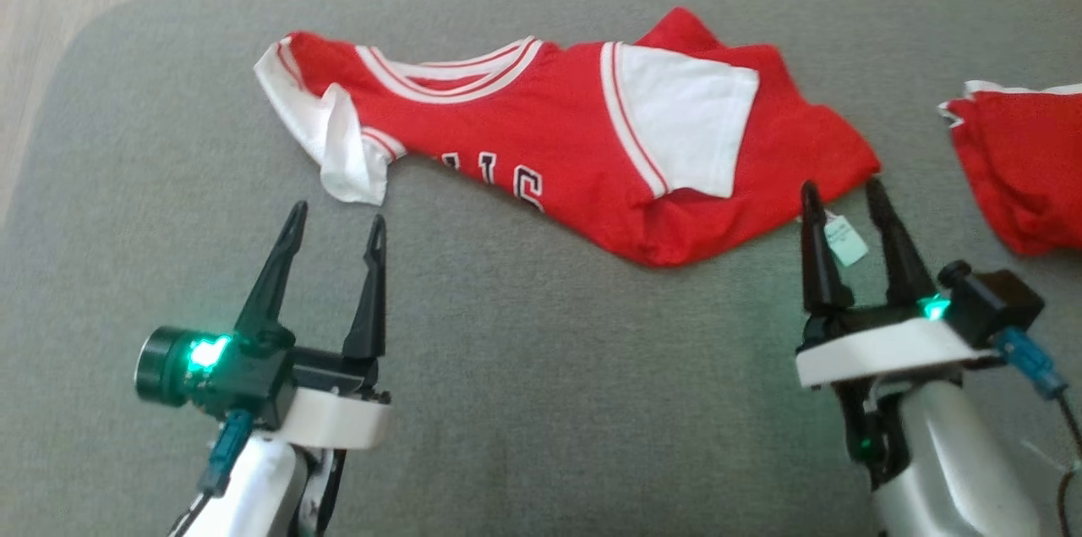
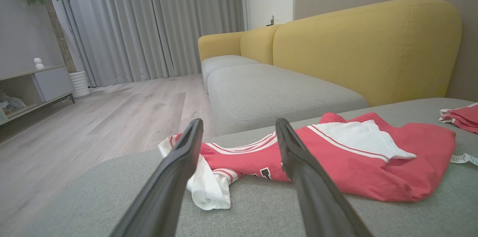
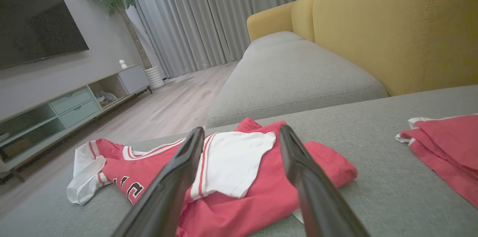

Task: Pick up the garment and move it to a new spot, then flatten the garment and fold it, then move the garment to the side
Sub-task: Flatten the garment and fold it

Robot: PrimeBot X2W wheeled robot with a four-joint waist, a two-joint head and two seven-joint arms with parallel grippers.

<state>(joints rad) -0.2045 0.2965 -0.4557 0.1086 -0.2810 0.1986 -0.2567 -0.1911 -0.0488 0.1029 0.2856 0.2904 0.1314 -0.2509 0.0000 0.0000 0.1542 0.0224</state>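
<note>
I hold my left gripper (image 1: 338, 214) on the near side of the red jersey (image 1: 524, 131). Its two dark fingers are spread wide with nothing between them, and they point toward the crumpled white sleeve (image 1: 347, 156) at the jersey's left end. The tips stop just short of that sleeve and are apart from the cloth. My right gripper (image 1: 843, 184) is spread just as wide and is also empty. It is at the jersey's near right corner, and the pale tag (image 1: 847, 243) from the hem lies between its fingers. I cannot tell whether those tips touch the hem or stand just above it. Both pale forearms rise from below toward the jersey, with the fingers stretched forward and low. The jersey lies rumpled on the grey cushion (image 1: 507, 368), neckline on its far side, with a white sleeve folded over its right half. Another red garment (image 1: 1023, 156) lies well apart, to the jersey's right.
</note>
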